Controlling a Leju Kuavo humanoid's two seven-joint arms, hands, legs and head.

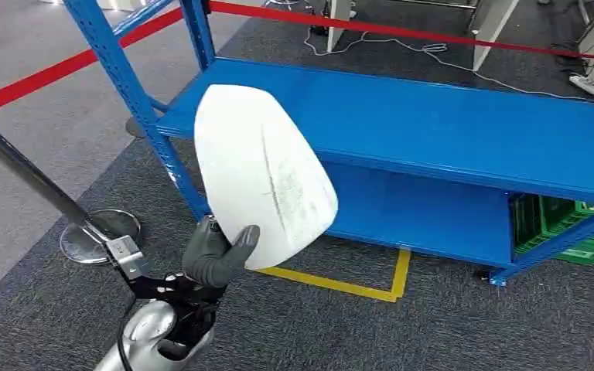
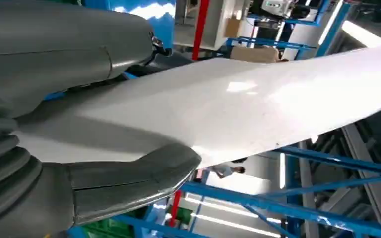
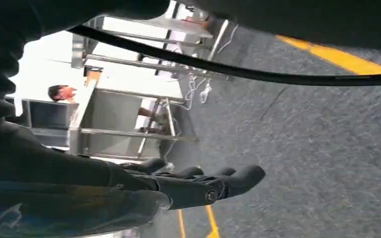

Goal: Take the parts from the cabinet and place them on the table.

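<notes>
Now my left hand [image 1: 215, 253] grips the white panel [image 1: 261, 174], clear of the blue cabinet [image 1: 464, 127]; my right hand [image 3: 203, 182] hangs empty, fingers extended. Next, I judge: carrying to the table.

No text, label or number can be read anywhere.

Right wrist cam: my right hand [image 3: 198, 184] over grey carpet [image 3: 302, 148], fingers [image 3: 238, 177] stretched out straight, close together, nothing in them. Black cable [image 3: 228, 72] crosses frame beside hand. Yellow floor tape [image 3: 342, 58] on carpet past cable; second yellow strip [image 3: 211, 220] near fingers. Metal-frame tables [image 3: 129, 119] beyond hand, white cords [image 3: 198, 89] dangling off one. Person [image 3: 62, 92] behind tables, partly hidden.
</notes>
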